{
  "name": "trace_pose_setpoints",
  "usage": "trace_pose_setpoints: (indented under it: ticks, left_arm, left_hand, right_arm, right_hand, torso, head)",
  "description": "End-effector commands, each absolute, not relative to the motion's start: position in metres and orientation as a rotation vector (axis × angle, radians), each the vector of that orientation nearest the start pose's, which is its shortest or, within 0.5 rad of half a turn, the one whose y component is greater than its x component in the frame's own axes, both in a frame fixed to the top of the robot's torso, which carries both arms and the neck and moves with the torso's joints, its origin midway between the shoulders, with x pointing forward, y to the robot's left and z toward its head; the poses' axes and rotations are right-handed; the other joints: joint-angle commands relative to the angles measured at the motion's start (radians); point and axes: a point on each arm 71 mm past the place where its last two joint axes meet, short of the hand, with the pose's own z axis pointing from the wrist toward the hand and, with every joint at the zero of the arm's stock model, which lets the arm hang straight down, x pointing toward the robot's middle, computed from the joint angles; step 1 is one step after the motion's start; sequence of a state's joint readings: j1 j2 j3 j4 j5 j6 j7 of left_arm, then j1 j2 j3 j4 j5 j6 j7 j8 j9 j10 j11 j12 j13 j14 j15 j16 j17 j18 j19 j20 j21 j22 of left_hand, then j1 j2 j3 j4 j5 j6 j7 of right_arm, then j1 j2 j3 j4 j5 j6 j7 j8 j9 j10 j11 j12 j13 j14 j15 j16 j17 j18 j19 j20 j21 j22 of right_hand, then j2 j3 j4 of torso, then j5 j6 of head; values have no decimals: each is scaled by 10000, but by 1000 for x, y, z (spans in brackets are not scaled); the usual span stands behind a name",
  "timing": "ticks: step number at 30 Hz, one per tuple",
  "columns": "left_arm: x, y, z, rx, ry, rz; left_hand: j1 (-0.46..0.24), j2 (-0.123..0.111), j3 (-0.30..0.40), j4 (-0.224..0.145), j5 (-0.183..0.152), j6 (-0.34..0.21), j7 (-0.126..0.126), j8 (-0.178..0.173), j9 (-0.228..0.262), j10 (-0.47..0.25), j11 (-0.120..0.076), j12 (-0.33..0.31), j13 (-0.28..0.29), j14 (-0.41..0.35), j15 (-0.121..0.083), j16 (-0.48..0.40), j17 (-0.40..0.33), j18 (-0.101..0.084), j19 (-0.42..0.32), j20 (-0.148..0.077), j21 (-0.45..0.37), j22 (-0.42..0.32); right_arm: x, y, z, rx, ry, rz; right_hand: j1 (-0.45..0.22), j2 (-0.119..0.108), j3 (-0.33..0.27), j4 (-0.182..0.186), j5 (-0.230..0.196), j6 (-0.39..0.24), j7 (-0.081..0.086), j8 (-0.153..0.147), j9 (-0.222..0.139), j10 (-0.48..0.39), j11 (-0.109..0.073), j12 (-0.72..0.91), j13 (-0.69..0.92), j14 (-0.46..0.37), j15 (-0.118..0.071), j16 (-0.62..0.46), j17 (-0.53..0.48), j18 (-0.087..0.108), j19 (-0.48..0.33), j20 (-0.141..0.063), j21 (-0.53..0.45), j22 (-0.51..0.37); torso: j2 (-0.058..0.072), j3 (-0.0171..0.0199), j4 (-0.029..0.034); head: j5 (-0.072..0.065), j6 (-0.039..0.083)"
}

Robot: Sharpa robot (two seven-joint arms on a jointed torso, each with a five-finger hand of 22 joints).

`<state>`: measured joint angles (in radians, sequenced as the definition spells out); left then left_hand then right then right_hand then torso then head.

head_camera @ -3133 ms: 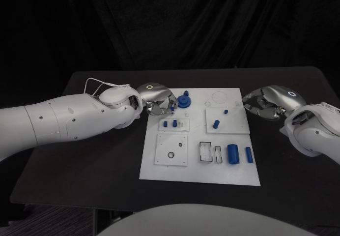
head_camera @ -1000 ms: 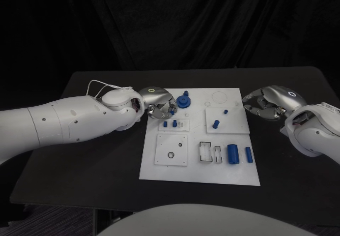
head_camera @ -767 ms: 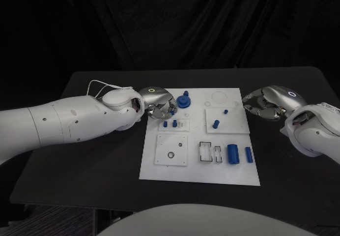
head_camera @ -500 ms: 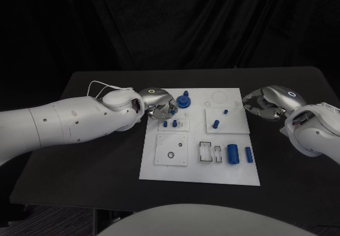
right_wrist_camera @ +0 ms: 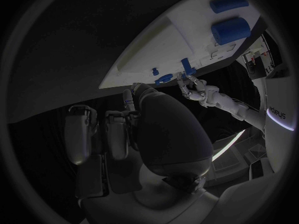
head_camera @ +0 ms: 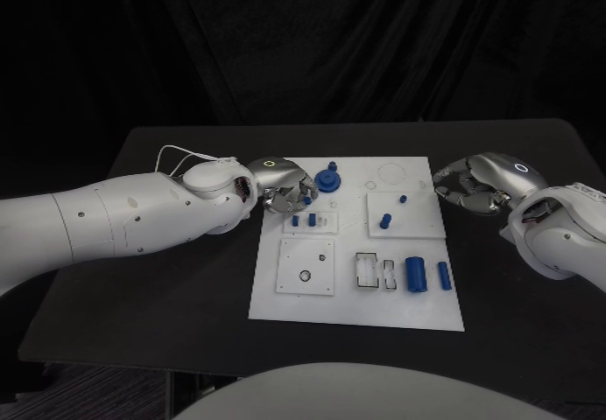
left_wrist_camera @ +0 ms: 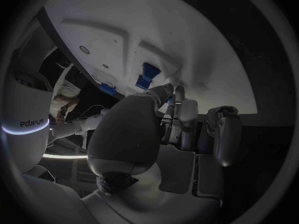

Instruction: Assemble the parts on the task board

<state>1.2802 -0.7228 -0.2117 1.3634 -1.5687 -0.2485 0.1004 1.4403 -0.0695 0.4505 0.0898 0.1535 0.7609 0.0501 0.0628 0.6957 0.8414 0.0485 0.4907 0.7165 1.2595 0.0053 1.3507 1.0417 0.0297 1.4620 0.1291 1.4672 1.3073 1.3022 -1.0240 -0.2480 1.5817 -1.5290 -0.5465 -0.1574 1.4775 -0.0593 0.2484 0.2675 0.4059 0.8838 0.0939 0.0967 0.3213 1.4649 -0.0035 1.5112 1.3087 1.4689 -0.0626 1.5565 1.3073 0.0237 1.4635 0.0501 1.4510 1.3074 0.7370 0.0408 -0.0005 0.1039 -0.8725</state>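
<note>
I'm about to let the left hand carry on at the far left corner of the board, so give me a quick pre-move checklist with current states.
1. Left hand at the task board's far left corner: ok.
2. Left hand holding a part: cannot tell; its fingers hide the spot.
3. Round blue part standing beside the left hand: ok.
4. Right hand off the board's right edge, fingers curled, holding nothing: ok.
5. Two blue cylinders lying untouched on the near right: ok.

Task board (head_camera: 357,297): one white plate.
Blue parts: at least eight counted, among them a round knobbed piece (head_camera: 328,180), two small pegs (head_camera: 305,220), a tall peg with a small one (head_camera: 385,220), two cylinders (head_camera: 416,274).
Hands: two, left (head_camera: 283,185) and right (head_camera: 476,185).
Tabletop (head_camera: 151,289): one.
</note>
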Motion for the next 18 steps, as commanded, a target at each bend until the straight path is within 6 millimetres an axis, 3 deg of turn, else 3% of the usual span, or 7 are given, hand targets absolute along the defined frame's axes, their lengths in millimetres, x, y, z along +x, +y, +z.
trace_pose_setpoints:
  ticks: [1, 11, 17, 18]
  left_arm:
    - [496, 176, -217, 5319, 17141, -6602]
    - [497, 183, -213, 5025, 16570, -6538]
    - [496, 200, -203, 4621, 15319, -6565]
    - [496, 202, -202, 4571, 15116, -6574]
  left_hand:
    - [9, -97, 104, -2, -40, -103, 1, -33, -73, 3, 70, -72, 1, -84, -18, -41, -31, 36, -69, -14, -70, 2195]
    - [9, -205, 211, -18, -70, -666, -205, -33, -523, 49, 82, -107, 32, -210, -3, -106, -194, 60, -161, 0, -162, 2162]
    - [23, -326, 301, -54, -138, -1100, -322, 3, -989, -454, 251, -259, 126, -1296, 127, -779, -1377, 297, -1091, 43, -1061, 1836]
    - [61, -363, 348, -81, -148, -1083, -315, 18, -1097, -720, 315, -271, 198, -2123, 191, -1263, -2095, 464, -1845, 84, -1780, 1594]
  right_arm:
    - [461, -281, -192, -1266, 15528, 4247]
    - [460, -282, -192, -1250, 15535, 4228]
    - [458, -283, -189, -1212, 15278, 4353]
    - [457, -283, -188, -1204, 15184, 4398]
  right_hand:
    - [-70, -52, 25, 17, 49, 66, -17, -47, -10, 465, -21, -36, 1990, 984, -49, -6, 2521, 62, 504, -65, -13, 2240]
    - [-70, -52, 25, 17, 49, 66, -17, -47, -10, 465, -21, -36, 1990, 984, -49, -6, 2521, 62, 504, -65, -13, 2240]
    - [-70, -59, 30, 15, 47, 59, -17, -54, -14, 406, -19, -97, 1929, 979, -48, -30, 2502, 69, 490, -64, -44, 2230]
    - [-66, -71, 34, 12, 47, 70, -7, -50, -13, 328, -13, -177, 1851, 972, -44, -56, 2482, 79, 471, -62, -84, 2217]
  torso:
    - [-6, 7, 1]
    - [-1, 5, 3]
    - [7, 3, 1]
    - [7, 0, 2]
  head:
    - [6, -2]
    - [2, -2]
    - [-29, -2]
    - [-39, -2]
